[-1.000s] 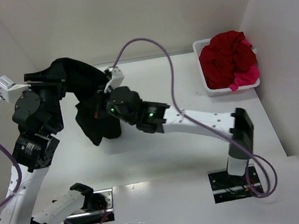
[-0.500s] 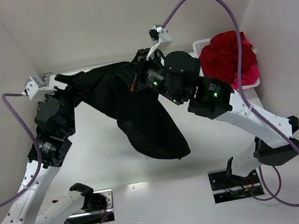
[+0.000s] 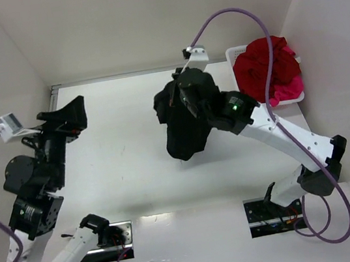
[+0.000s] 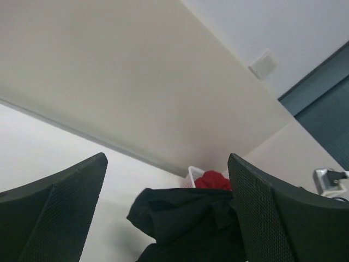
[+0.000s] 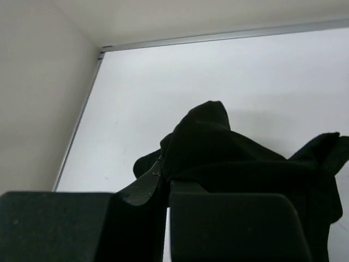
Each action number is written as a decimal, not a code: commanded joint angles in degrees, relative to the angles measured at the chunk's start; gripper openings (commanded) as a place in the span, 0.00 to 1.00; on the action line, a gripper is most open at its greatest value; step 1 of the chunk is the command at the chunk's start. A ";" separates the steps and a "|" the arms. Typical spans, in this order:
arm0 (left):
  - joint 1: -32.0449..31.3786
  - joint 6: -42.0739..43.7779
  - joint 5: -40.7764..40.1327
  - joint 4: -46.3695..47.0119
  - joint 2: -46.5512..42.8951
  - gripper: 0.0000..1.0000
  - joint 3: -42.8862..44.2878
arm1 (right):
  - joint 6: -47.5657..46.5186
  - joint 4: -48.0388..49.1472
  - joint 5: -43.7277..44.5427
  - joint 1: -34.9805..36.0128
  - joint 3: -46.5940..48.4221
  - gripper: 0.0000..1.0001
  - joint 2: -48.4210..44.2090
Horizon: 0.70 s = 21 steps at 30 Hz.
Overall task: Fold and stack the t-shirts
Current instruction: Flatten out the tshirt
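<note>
Half a second ago: black t-shirt (image 3: 184, 126) stretched wide across the upper middle of the frame, gripped at both ends. Now: no such spread. Released on the left side, with the left claw (image 3: 71, 118) drawn back to the left edge of the frame, fingers wide apart and nothing between them. Gathered instead into one dark bunch just right of centre in the upper half of the top view, hanging from the right claw (image 5: 166, 188) alone, fingers together and pinched on a fold of the cloth. Lower than a half second ago on the right side too, with the arm bent down over the tabletop (image 3: 120, 159). Cannot tell whether the lowest fold touches the surface.

Well apart now, the two claws, with bare white tabletop between them.

In the upper right of the top view: a white basket (image 3: 234, 51) against the right wall (image 3: 334, 48), heaped with dark red t-shirts (image 3: 264, 68) and a pink t-shirt (image 3: 288, 92) at its near corner. Just beside the right arm's wrist, not touching the hanging bunch.

Above the arm, a purple cable (image 3: 230, 12) arching across the basket's top. From the left wrist view, the black bunch low at centre, a bit of red cloth behind it.
</note>
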 commanded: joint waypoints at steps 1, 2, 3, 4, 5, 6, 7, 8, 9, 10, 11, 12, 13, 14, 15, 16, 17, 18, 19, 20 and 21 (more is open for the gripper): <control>0.39 1.40 -3.34 -0.57 -1.78 0.99 0.20 | 2.43 1.43 -7.61 -7.81 1.81 0.00 -2.32; 0.39 1.40 -2.39 -0.56 -1.78 0.99 0.19 | 1.29 0.64 -9.58 -8.44 3.12 0.00 0.03; 0.39 1.40 -1.51 -0.56 -0.91 0.99 -0.42 | -0.29 -0.67 -12.12 -8.44 5.13 0.00 1.44; 0.39 0.62 0.15 -1.17 0.93 0.99 -0.42 | -1.35 -1.20 -16.93 -8.44 9.24 0.00 2.94; 0.39 0.00 0.78 -1.18 1.99 0.99 -0.42 | -1.36 -1.21 -25.86 -8.44 11.37 0.00 4.43; 0.39 -0.70 1.39 -1.87 2.87 0.99 -0.42 | -0.58 -0.51 -29.69 -8.44 13.14 0.00 7.32; 0.39 -1.32 2.70 -1.88 4.19 0.99 -1.12 | 2.30 1.76 -32.68 -8.44 15.85 0.00 8.56; 0.39 -1.32 3.33 -0.84 4.20 0.99 -1.12 | 3.72 3.08 -40.98 -9.05 16.92 0.00 9.71; 0.39 -1.33 3.33 0.57 4.20 0.99 -1.65 | 5.82 4.32 -44.98 -9.75 18.06 0.00 11.89; 0.39 -1.33 3.85 0.58 4.72 0.99 -1.65 | 12.46 6.07 -49.89 -12.02 18.42 0.00 12.44; 0.39 -1.33 3.86 1.36 4.73 0.99 -1.65 | 17.14 14.44 -55.60 -13.18 16.77 0.00 12.44; 0.39 -0.72 3.86 1.89 4.73 0.99 -1.65 | 20.92 18.79 -63.57 -13.97 14.93 0.00 12.44; 0.39 -0.71 3.86 1.90 4.73 0.99 -2.17 | 22.53 19.70 -64.17 -13.98 15.61 0.00 13.31; 0.39 -0.71 3.86 1.90 4.73 0.99 -2.18 | 20.98 11.88 -62.53 -13.98 18.49 0.00 14.37; 0.39 -0.71 3.86 1.90 4.73 0.99 -2.18 | 19.22 7.80 -57.64 -13.98 23.56 0.00 15.42; 0.39 -0.71 3.86 1.90 4.73 0.99 -2.18 | 17.29 4.19 -54.98 -13.98 25.61 0.00 16.74; 0.39 -0.71 3.86 1.90 4.73 0.99 -2.18 | 14.83 0.24 -50.69 -13.98 27.63 0.00 16.75; 0.39 -0.10 3.25 1.90 4.73 0.99 -2.18 | 13.77 -7.89 -44.29 -13.98 29.40 0.00 16.75; 0.39 -0.09 2.46 1.29 4.73 0.99 -2.18 | 12.54 -10.85 -32.48 -13.98 30.46 0.00 16.75; 0.39 -0.09 1.93 0.59 4.73 0.99 -2.18 | 11.57 -13.05 -27.06 -14.50 29.95 0.00 14.84; 0.39 0.60 1.93 0.58 4.73 0.99 -2.18 | 11.56 -14.38 -23.70 -16.07 25.50 0.00 13.42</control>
